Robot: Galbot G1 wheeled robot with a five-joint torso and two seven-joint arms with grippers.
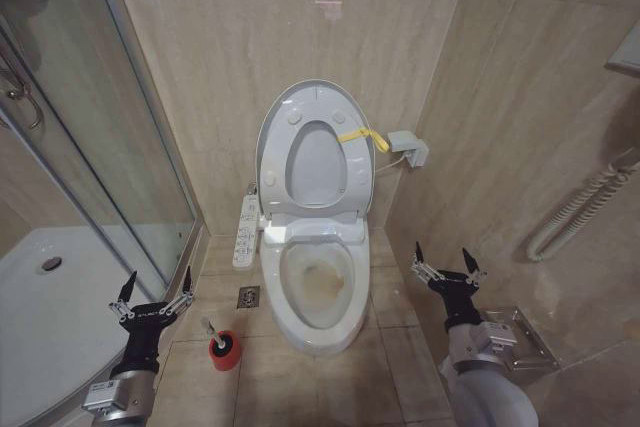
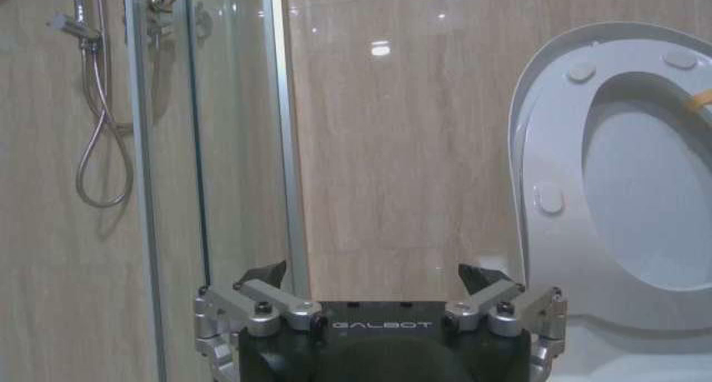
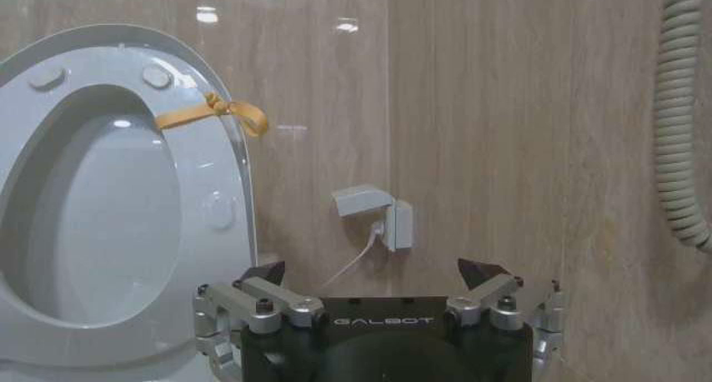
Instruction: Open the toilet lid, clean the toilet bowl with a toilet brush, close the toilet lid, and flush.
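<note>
The toilet lid (image 1: 272,117) stands raised against the back wall, with the ring seat (image 1: 350,162) up against it and a yellow band (image 1: 362,136) tied around the seat. Below, the toilet bowl (image 1: 322,287) is uncovered and shows brownish staining inside. The toilet brush (image 1: 222,343) stands in its small red holder on the floor left of the bowl. My left gripper (image 1: 156,287) hovers open just left of the brush, holding nothing. On the other side of the bowl my right gripper (image 1: 446,260) is open and empty. The lid's edge (image 2: 523,132) and the seat (image 3: 223,198) appear in the wrist views, beyond the left gripper (image 2: 378,275) and right gripper (image 3: 378,272).
A glass shower enclosure (image 1: 90,127) with a white tray (image 1: 40,317) fills the left. A white control panel (image 1: 246,230) hangs on the bowl's left side. A wall socket (image 1: 408,148), a corrugated hose (image 1: 580,212), a floor drain (image 1: 249,296) and a metal wall fixture (image 1: 520,339) lie nearby.
</note>
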